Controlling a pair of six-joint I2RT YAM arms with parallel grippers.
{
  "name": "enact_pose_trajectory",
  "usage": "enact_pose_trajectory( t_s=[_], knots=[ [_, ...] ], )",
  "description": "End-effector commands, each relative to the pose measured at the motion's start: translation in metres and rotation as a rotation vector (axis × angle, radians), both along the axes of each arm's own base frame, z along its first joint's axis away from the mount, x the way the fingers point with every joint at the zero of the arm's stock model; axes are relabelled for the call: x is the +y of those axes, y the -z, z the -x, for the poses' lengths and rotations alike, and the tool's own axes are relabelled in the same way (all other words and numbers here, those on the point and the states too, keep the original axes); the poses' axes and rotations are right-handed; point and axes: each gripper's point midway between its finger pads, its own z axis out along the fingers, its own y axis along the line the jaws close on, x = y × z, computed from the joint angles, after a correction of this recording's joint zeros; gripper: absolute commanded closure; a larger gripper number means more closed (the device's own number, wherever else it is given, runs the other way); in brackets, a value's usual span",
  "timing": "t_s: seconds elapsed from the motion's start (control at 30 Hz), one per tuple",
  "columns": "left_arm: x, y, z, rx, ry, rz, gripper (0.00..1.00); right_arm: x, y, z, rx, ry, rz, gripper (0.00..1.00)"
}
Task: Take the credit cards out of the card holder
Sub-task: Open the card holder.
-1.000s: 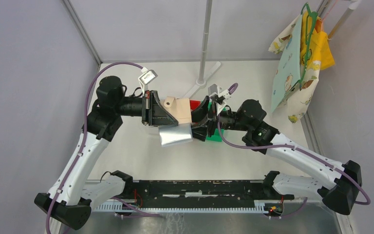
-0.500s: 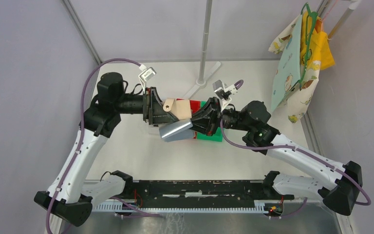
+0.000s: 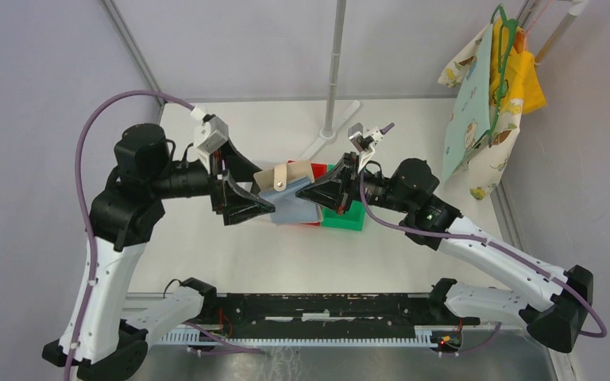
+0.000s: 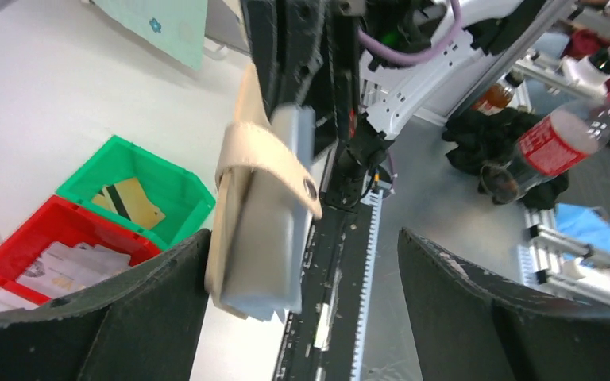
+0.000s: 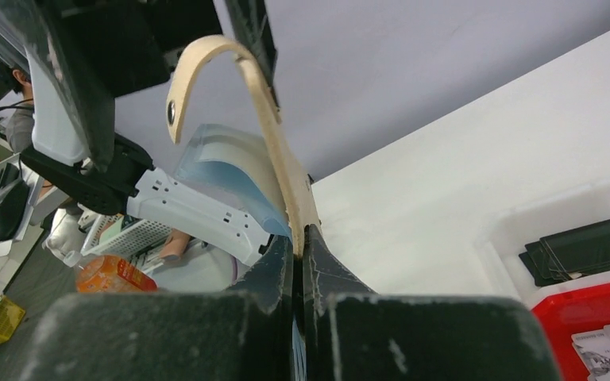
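Note:
The card holder [image 3: 283, 193], tan with light blue inner pockets, hangs in the air over the bins, its snap strap curled open. My right gripper [image 3: 304, 193] is shut on its edge, and in the right wrist view the jaws pinch the tan wall [image 5: 298, 230]. My left gripper [image 3: 266, 194] stands open just left of it, with the holder [image 4: 258, 206] near one finger and not held. Gold credit cards lie in the green bin [image 4: 176, 176]. Silvery credit cards [image 4: 71, 266] lie in the red bin [image 4: 16, 236]. I cannot tell whether the pockets hold any.
The red bin [image 3: 318, 169] and green bin [image 3: 341, 219] sit side by side under the grippers. A clear tray with black flat objects [image 5: 588, 246] lies left of them. A pole on a stand [image 3: 333, 71] rises at the back. Cloths on a hanger [image 3: 488, 95] hang at the far right.
My left gripper let go of the card holder, opened and drew back to the left. My right gripper shut on the holder and now carries it alone.

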Motion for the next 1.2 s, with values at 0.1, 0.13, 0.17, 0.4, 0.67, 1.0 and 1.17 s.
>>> enact_pose_trajectory(
  t_s=[0.1,0.13,0.17,0.4,0.67,1.0,1.17],
  knots=[
    [0.022,0.03,0.004,-0.313,-0.008,-0.14,0.15,-0.01,-0.059,0.006,-0.031,-0.017,-0.128,1.0],
    [0.024,0.033,0.001,-0.329,-0.029,-0.16,0.15,-0.01,-0.06,0.007,-0.034,-0.025,-0.132,1.0],
    [0.026,0.034,-0.002,-0.342,-0.04,-0.172,0.15,-0.01,-0.061,0.009,-0.035,-0.035,-0.134,1.0],
    [0.024,0.045,0.0,-0.362,-0.002,-0.18,0.21,-0.004,-0.063,0.018,-0.022,-0.117,-0.152,1.0],
    [0.015,0.04,-0.005,-0.307,-0.01,-0.108,0.45,0.004,-0.062,0.024,0.01,-0.195,-0.172,1.0],
    [0.005,0.02,-0.008,-0.189,-0.037,-0.003,0.84,0.006,-0.052,0.027,0.006,-0.216,-0.153,0.92],
    [0.0,0.012,-0.014,-0.048,-0.095,0.076,0.98,0.003,-0.046,0.03,-0.006,-0.222,-0.147,0.62]
  ],
)
